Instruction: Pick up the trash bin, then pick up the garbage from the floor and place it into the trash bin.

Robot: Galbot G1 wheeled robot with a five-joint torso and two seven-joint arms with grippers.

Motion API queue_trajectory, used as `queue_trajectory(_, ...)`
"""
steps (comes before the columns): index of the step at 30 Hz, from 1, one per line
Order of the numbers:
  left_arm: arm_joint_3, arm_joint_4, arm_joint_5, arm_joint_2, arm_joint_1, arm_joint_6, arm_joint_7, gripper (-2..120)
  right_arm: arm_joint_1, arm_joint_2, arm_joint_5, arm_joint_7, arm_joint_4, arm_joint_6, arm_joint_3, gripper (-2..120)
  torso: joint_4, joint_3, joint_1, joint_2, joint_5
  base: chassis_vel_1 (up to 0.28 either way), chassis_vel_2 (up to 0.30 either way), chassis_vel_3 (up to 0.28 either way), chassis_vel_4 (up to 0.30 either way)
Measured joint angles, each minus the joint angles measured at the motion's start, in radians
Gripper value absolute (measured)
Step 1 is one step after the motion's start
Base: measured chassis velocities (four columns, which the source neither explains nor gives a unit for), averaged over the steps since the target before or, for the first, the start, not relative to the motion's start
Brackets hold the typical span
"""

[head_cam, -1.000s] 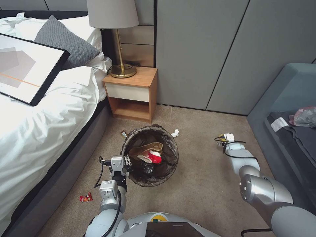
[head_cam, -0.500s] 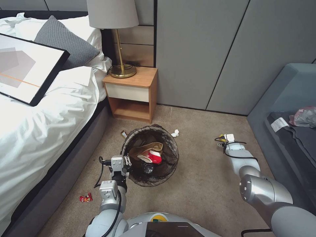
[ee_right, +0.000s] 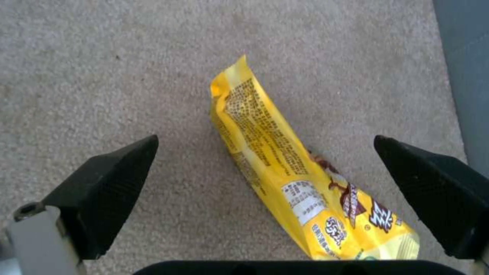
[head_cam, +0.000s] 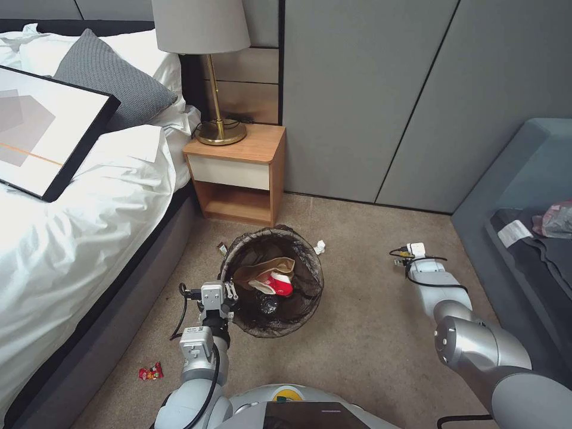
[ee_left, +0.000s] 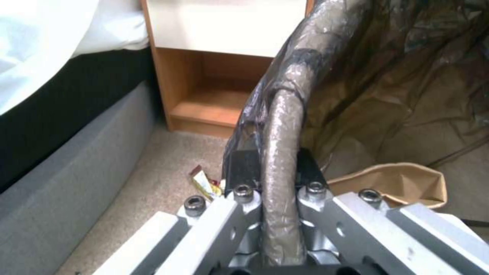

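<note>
Red wrapper [head_cam: 151, 372] lies on carpet left of the trash bin [head_cam: 273, 280]. Left gripper [ee_left: 275, 179] clamped on the bin's near-left rim; paper bag [head_cam: 262, 268] inside. Tissue wad [head_cam: 320, 246] just beyond the bin. Right of the bin, right gripper [ee_right: 265, 172] hangs spread over yellow packet [ee_right: 295, 183].

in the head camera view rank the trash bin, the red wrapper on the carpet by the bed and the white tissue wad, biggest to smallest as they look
1. the trash bin, by far the largest, its rim clamped in the left gripper.
2. the red wrapper, clearly bigger than the tissue wad.
3. the white tissue wad.
</note>
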Motion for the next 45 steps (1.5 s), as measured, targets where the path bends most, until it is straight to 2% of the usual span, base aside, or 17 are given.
queue_trajectory(45, 0.000, 0.000, 0.000, 0.000, 0.000, 0.000, 0.000, 0, -0.008, -0.001, 0.039, 0.000, -0.002, 0.006, 0.003, 100, -0.0003, 0.000, 0.000, 0.000, 0.0000, -0.002, 0.000, 0.001, -0.001)
